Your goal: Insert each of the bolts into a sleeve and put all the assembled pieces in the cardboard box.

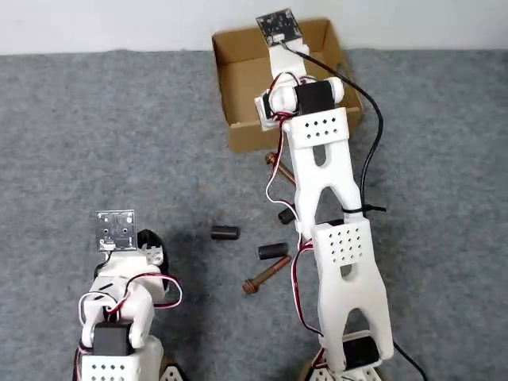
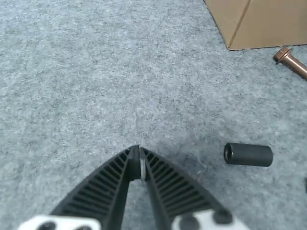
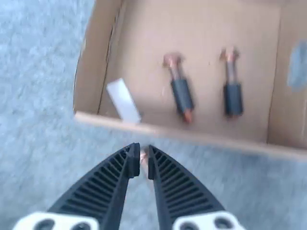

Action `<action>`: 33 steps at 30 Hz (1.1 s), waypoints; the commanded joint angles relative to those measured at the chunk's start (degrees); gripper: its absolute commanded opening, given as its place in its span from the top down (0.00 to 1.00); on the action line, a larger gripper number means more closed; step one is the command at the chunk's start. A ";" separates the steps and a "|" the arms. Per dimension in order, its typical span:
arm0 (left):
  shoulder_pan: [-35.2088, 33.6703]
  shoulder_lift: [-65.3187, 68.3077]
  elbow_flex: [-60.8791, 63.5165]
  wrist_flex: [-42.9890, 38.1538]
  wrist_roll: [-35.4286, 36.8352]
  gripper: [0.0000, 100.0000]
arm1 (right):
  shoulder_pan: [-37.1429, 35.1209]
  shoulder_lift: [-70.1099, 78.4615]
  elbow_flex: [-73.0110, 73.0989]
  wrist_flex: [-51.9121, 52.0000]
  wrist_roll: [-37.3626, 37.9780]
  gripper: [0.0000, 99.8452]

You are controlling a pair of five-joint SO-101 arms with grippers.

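Observation:
My left gripper point(image 2: 139, 156) is shut and holds nothing, low over the carpet at the near left point(image 1: 149, 238). A black sleeve point(image 2: 248, 155) lies off to its side, and a copper bolt point(image 2: 290, 61) lies near the cardboard box point(image 2: 254, 21). My right gripper point(image 3: 139, 156) is shut just outside a wall of the box point(image 3: 172, 132). Inside lie two assembled pieces point(image 3: 180, 93) point(image 3: 232, 88). On the carpet I see three loose sleeves point(image 1: 225, 232) point(image 1: 272, 251) point(image 1: 286, 214) and a bolt point(image 1: 266, 275). Another bolt point(image 1: 276, 164) is partly hidden under the right arm point(image 1: 317, 127).
A small white label point(image 3: 123, 100) sits in the box near one wall. Grey carpet point(image 1: 95, 135) covers the table, with free room on the left. The right arm's black cable point(image 1: 371, 135) loops beside the box.

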 commanded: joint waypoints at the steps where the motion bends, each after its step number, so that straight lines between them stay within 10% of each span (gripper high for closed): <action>1: -0.35 -0.26 -0.40 0.09 -0.53 1.00 | -0.31 -0.84 -3.34 5.67 -5.10 0.99; 10: -0.35 -0.26 -0.40 0.09 -0.53 1.00 | -0.13 -5.76 2.46 5.76 -12.57 0.99; 21: -0.35 -0.26 -0.40 0.09 -0.53 1.00 | -0.57 -33.36 50.37 5.41 -24.70 0.98; 33: -0.35 -0.26 -0.40 0.18 -0.53 1.00 | -2.59 -26.95 58.81 5.23 -30.86 0.97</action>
